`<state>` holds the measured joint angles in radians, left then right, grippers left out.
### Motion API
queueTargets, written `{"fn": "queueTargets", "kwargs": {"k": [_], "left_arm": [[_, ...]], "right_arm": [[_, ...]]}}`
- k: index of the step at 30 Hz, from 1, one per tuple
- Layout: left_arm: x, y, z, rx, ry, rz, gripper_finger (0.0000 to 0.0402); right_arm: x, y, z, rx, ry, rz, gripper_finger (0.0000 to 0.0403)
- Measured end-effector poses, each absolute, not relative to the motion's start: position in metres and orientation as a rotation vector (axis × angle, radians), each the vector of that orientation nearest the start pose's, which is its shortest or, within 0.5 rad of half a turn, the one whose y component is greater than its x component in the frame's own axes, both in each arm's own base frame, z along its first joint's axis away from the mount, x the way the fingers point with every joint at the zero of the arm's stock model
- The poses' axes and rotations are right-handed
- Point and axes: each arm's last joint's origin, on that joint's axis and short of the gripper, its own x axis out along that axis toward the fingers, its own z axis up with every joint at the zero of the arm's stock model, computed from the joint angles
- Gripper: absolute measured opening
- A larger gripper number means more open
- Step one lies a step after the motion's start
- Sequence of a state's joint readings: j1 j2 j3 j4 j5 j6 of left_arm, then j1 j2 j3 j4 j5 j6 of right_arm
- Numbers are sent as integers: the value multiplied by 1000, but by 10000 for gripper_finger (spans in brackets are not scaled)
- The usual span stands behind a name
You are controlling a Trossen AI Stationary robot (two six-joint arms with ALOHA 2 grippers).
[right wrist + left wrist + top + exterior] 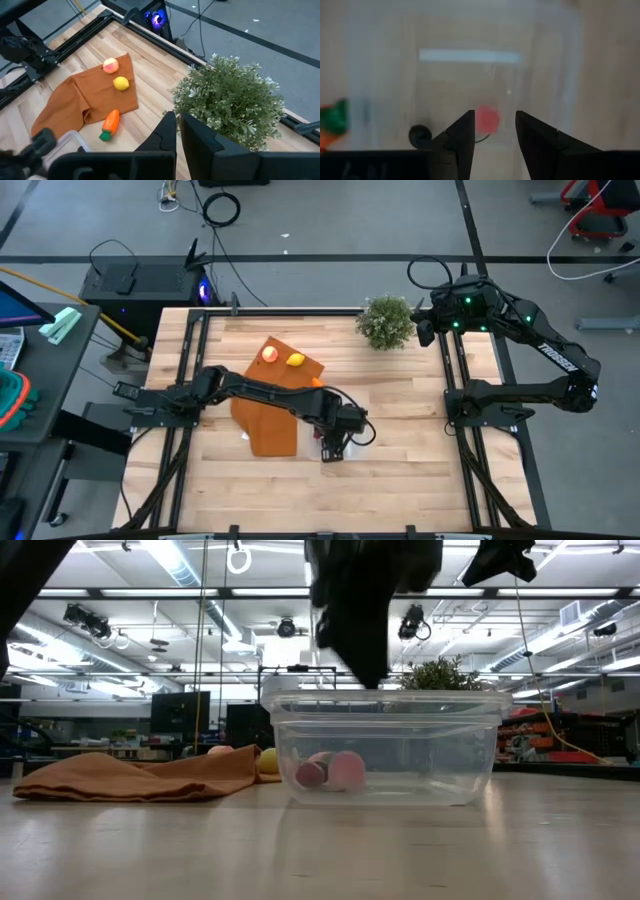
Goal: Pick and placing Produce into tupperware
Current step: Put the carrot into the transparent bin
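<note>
The clear tupperware [420,740] stands on the table under my left gripper [335,444]. A red-pink piece [347,771] and a small dark piece [311,774] rest on its floor. My left gripper [495,114] hangs open above it, fingers pointing down, with the red-pink piece [487,119] below the gap. The carrot [109,125] lies on the table beside the container. The red-yellow fruit [269,353] and the lemon [296,360] sit on the orange-brown cloth [272,415]. My right gripper [178,125] is shut, raised by the potted plant.
The bushy potted plant [386,321] stands at the table's far edge, right of centre, just left of my right gripper [425,330]. The cloth covers the middle left of the table. Bare wood shows along the near edge and at the right.
</note>
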<state>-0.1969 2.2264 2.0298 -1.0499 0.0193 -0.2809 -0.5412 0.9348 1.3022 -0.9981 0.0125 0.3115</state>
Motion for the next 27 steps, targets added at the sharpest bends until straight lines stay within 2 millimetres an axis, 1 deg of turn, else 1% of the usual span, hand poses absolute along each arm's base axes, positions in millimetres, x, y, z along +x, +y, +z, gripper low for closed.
{"fn": "queueTargets", "kwargs": {"k": [5,7,10,14,19,23,27], "left_arm": [[454,-91,272,-106,1194,-42,137],[452,-90,281,-84,1193,-32,134],[450,-79,289,-117,1208,6,130],[444,-49,292,-204,1297,126,125],[432,-3,301,-258,1393,235,121],[420,35,318,-284,1375,319,120],[402,75,342,-371,1287,417,113]], "right_arm": [[127,-77,403,459,530,-633,1],[127,-77,403,459,530,-633,1],[127,-77,403,458,530,-633,1],[127,-77,403,456,531,-634,1],[127,-77,403,441,535,-630,1],[127,-77,403,440,536,-630,1],[127,-77,403,440,536,-630,1]]}}
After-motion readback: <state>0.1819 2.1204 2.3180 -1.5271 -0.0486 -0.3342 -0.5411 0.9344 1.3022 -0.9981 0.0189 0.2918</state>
